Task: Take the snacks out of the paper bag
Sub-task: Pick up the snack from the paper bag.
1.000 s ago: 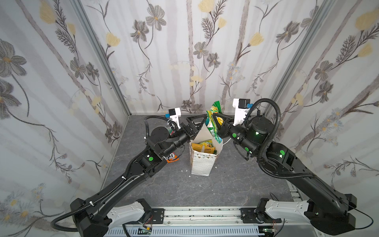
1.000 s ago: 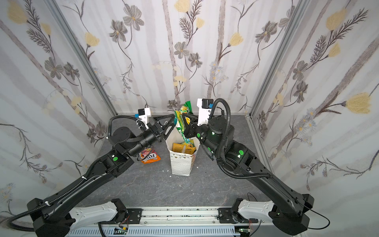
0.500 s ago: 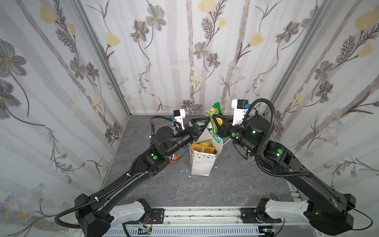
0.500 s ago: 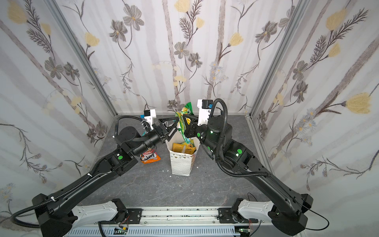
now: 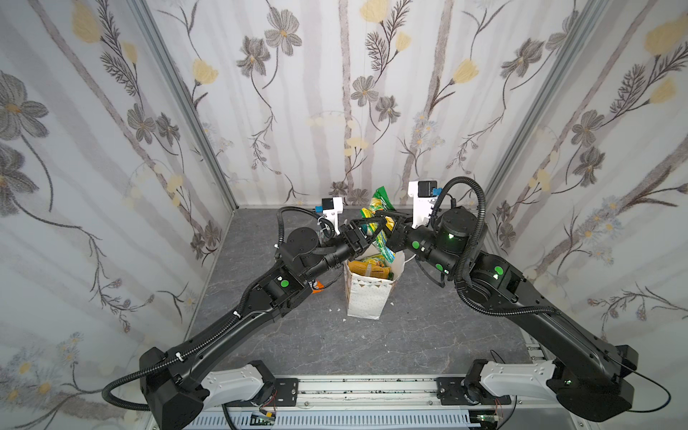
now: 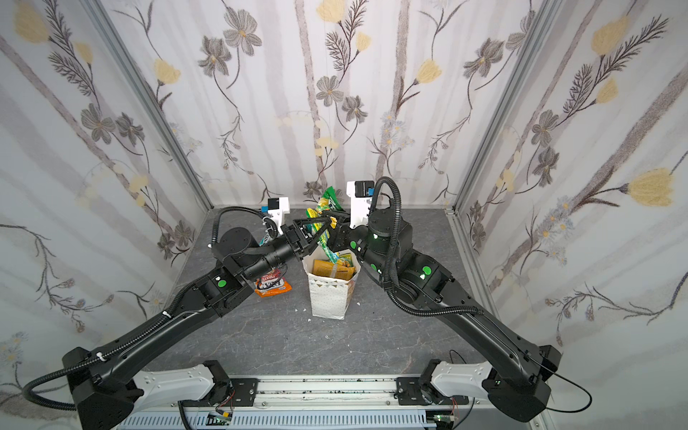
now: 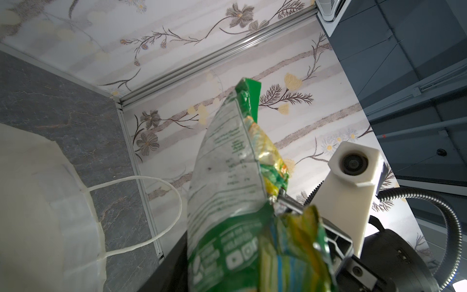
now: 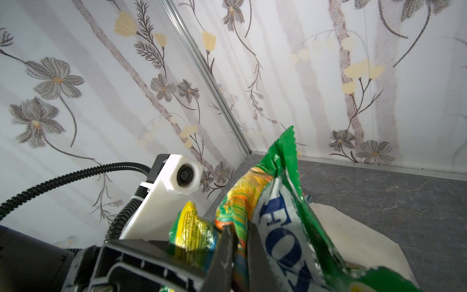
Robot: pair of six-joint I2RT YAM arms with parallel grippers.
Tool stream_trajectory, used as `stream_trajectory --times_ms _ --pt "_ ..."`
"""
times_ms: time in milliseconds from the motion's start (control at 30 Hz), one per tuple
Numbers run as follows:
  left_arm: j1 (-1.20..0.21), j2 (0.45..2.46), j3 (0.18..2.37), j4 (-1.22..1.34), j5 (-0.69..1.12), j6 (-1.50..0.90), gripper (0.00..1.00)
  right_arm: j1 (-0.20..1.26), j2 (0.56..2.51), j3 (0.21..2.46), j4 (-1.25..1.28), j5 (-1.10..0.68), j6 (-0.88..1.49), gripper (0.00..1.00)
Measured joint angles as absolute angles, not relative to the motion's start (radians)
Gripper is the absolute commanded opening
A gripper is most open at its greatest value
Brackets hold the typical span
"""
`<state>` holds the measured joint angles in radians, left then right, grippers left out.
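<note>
Right claw [image 8: 240,227] on green-yellow packet [image 8: 278,202]

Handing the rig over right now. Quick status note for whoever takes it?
Grippers: the right gripper is shut on the green-yellow FOX'S packet, held above the paper bag. The left gripper is at the same packet; I cannot tell whether it grips.
Done: a red-orange packet lies on the table beside the bag.
Left: set the held packet down, then take out the yellow-orange packets inside the bag.
</note>
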<state>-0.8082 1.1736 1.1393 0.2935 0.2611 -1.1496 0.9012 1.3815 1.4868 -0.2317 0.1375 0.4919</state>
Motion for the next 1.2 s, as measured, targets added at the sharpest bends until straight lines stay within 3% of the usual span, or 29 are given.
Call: stream_trajectory --times_ms 167,300,667,833,900,1200 --pt "-0.808 1.155 1.137 0.291 0.242 -1.138 0.29 0.902 1.379 1.488 -0.226 0.140 0.485 0.15" --pt "-0.810 1.135 1.137 0.288 0.247 -1.093 0.28 0.904 1.365 1.488 -0.235 0.136 0.477 0.24" --pt "-0.805 1.110 1.156 0.227 0.220 -0.941 0.24 0.902 1.287 1.499 -0.214 0.145 0.481 0.36" --pt "-0.806 1.090 1.178 0.202 0.221 -0.864 0.24 0.902 1.248 1.499 -0.209 0.154 0.480 0.52" --pt "-0.806 1.073 1.188 0.188 0.221 -0.822 0.24 0.902 1.224 1.487 -0.198 0.165 0.477 0.63" --pt "-0.805 0.945 1.189 0.064 0.117 -0.576 0.26 0.902 1.107 1.317 -0.078 0.193 0.448 0.95"
